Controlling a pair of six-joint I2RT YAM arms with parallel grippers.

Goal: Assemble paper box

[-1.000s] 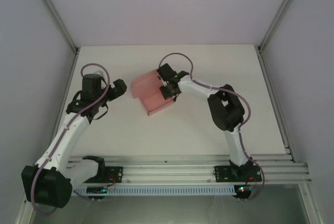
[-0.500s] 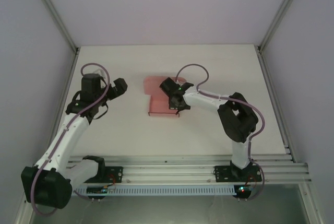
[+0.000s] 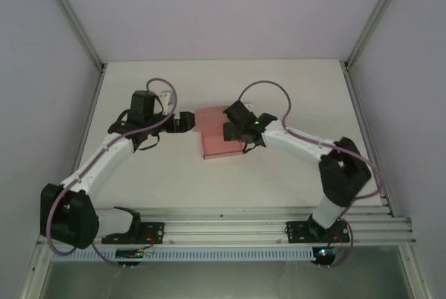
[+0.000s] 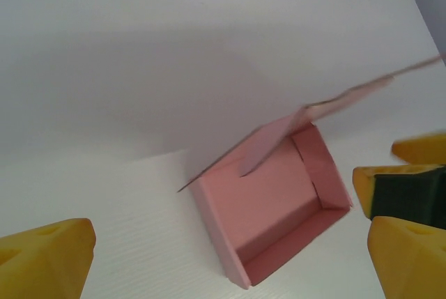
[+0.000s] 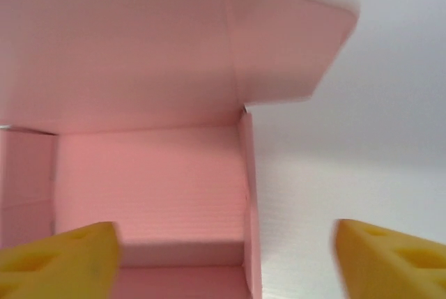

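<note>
The pink thin-card paper box [image 3: 219,136] is sitting mid-table [image 3: 293,90], its tray walls already folded up and its lid flap standing open, waiting to be closed. The left end effector [image 3: 187,122] and the right end effector [image 3: 233,132] are flanking it, both gaping wide and gripping nothing.

place: robot lab cell | shows: aluminium rail [image 3: 223,217], white table [image 3: 293,83], plain walls [image 3: 230,6]

Soft, even light from above left the white table [image 3: 300,173] bright without glare. A broad grey shadow lay beside the paper box [image 4: 272,208] in the left wrist view; the right tool's [image 5: 223,261] yellow fingertips [image 5: 390,257] were blurred
</note>
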